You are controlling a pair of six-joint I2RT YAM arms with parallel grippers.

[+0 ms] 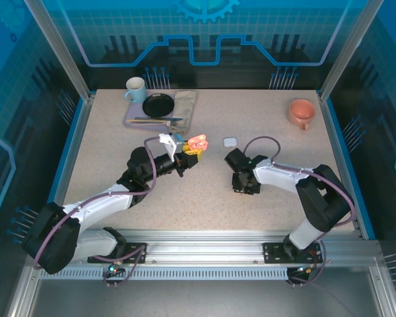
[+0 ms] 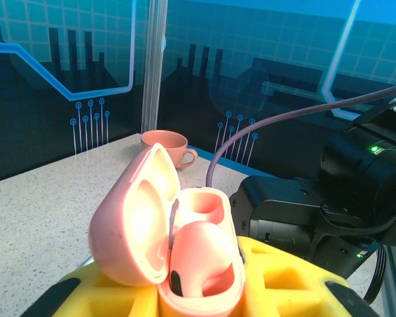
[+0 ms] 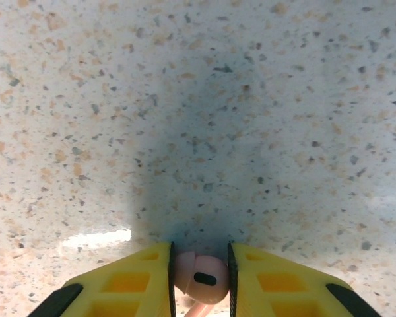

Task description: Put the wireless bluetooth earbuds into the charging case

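From above, the open pink case point(image 1: 197, 142) is clamped in the left claw point(image 1: 187, 155), well apart from the right claw point(image 1: 245, 183). Left wrist: one earbud point(image 2: 201, 261) seated, one socket point(image 2: 202, 203) empty. Right wrist: a second earbud point(image 3: 199, 277) between the fingers, not yet gripped; a tilted approach could see it jammed or dropped.

Right pincer point(image 3: 198, 264) has a salmon-pink earbud point(image 3: 201, 279) between its yellow fingers point(image 3: 119, 290) at bottom centre, facing the shadowed, speckled tabletop point(image 3: 198, 99).
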